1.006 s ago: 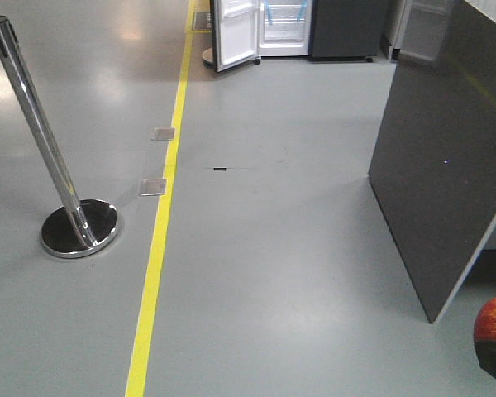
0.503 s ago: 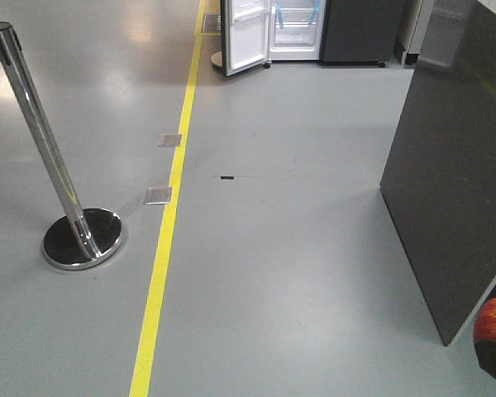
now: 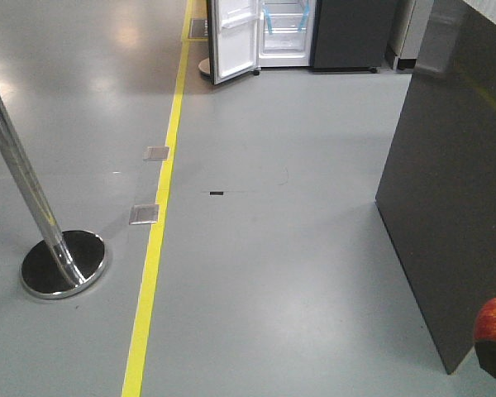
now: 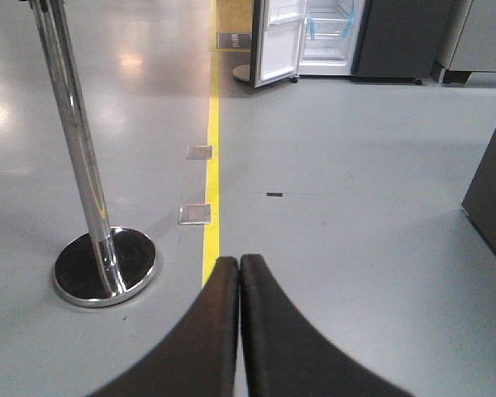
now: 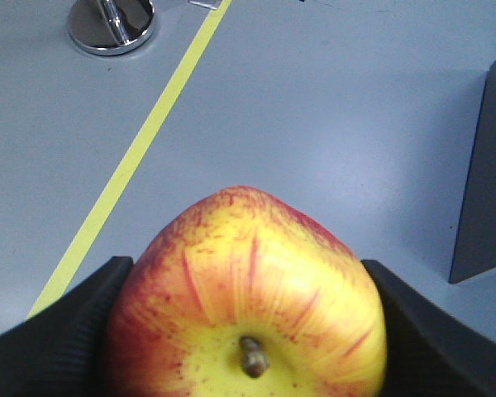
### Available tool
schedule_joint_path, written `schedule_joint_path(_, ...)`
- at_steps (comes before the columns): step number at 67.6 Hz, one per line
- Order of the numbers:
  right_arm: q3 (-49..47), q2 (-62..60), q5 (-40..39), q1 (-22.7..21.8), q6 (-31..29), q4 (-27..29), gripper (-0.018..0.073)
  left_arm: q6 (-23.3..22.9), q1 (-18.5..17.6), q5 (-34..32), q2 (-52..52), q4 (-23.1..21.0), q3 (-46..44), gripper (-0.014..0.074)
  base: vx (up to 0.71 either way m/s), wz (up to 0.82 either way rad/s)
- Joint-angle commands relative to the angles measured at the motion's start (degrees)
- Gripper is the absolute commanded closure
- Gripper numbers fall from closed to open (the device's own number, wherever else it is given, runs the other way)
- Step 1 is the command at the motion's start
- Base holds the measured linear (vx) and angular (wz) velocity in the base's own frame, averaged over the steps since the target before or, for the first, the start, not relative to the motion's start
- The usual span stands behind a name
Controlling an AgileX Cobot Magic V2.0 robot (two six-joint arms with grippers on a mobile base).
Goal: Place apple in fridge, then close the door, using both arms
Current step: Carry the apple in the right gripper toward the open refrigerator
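We hold the apple (image 5: 248,306) clamped between the two black ribbed fingers (image 5: 66,335) of our right gripper (image 5: 246,277). Its stem end faces the wrist camera, yellow around the stem and streaked red toward the top, and in the front view it shows only as a red edge at the lower right corner. Our left gripper (image 4: 239,265) has its two dark fingers pressed together, tips touching, with nothing between them. The fridge (image 3: 285,37) stands well apart from us across the grey floor, its door (image 3: 234,37) swung open to the left and white on the inside, with blue tape strips (image 3: 269,21) in the white interior. A yellow line (image 3: 153,248) runs along the floor toward it; a chrome post (image 3: 29,203) on a round base stands left of the line, and a dark grey panel (image 3: 446,182) stands near us on the right
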Motion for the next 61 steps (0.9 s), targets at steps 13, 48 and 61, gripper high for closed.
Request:
schedule_joint_path(13,-1.57,0.33,-3.51,0.07,-0.35,-0.06,0.0448,-0.46,-0.38,-4.05,0.09,-0.25,0.96,0.0603,0.24,-0.06)
schedule_joint_path(48,-1.57,0.33,-3.57,0.07,-0.35,-0.01,0.0448,-0.46,-0.38,-4.05,0.09,-0.25,0.96,0.0603,0.26,-0.02)
schedule_joint_path(61,-1.57,0.33,-3.57,0.07,-0.35,-0.01,0.0448,-0.46,-0.38,-4.05,0.09,-0.25,0.96,0.0603,0.29,-0.01)
